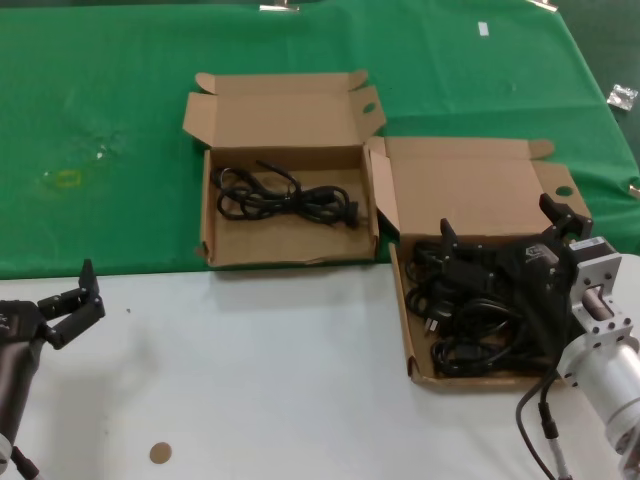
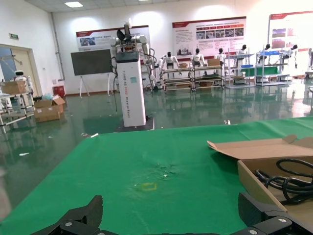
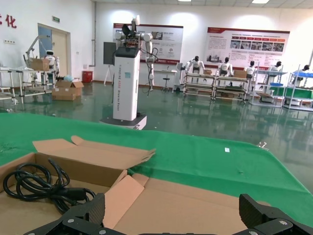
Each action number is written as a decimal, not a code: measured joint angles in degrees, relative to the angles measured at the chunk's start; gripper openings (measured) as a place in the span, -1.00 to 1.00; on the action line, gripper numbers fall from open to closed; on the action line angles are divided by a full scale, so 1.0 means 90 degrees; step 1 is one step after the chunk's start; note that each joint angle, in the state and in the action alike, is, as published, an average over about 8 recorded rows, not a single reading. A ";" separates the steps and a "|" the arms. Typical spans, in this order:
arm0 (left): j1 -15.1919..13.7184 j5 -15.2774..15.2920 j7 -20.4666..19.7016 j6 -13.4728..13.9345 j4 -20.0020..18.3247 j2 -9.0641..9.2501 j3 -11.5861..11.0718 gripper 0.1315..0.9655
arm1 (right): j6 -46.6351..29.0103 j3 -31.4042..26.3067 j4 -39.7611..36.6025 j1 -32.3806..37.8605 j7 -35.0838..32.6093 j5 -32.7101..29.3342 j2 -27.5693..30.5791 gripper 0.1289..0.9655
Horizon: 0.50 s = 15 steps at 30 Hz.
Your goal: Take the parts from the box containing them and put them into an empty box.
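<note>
Green cloth (image 1: 120, 120) being spread over far half of table; white tabletop (image 1: 260, 370) being shown in front. Two cardboard boxes being kept open side by side, corners almost touching. Right box (image 1: 470, 190) being filled by heap of black cables (image 1: 480, 320). Right gripper (image 1: 505, 225) being held over that heap, fingers spread wide, nothing gripped. Left box (image 1: 285, 250) being occupied by one coiled cable (image 1: 285, 195). Left gripper (image 1: 85, 295) being held over white tabletop at left, fingers parted, empty.

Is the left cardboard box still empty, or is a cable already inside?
Not empty: one black coiled cable lies in the left box's tray, lid open. The rest stay piled in the right box.
</note>
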 joint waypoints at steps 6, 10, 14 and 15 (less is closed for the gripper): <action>0.0000 0.0000 0.0000 0.0000 0.0000 0.0000 0.0000 1.00 | 0.0000 0.0000 0.0000 0.0000 0.0000 0.0000 0.0000 1.00; 0.0000 0.0000 0.0000 0.0000 0.0000 0.0000 0.0000 1.00 | 0.0000 0.0000 0.0000 0.0000 0.0000 0.0000 0.0000 1.00; 0.0000 0.0000 0.0000 0.0000 0.0000 0.0000 0.0000 1.00 | 0.0000 0.0000 0.0000 0.0000 0.0000 0.0000 0.0000 1.00; 0.0000 0.0000 0.0000 0.0000 0.0000 0.0000 0.0000 1.00 | 0.0000 0.0000 0.0000 0.0000 0.0000 0.0000 0.0000 1.00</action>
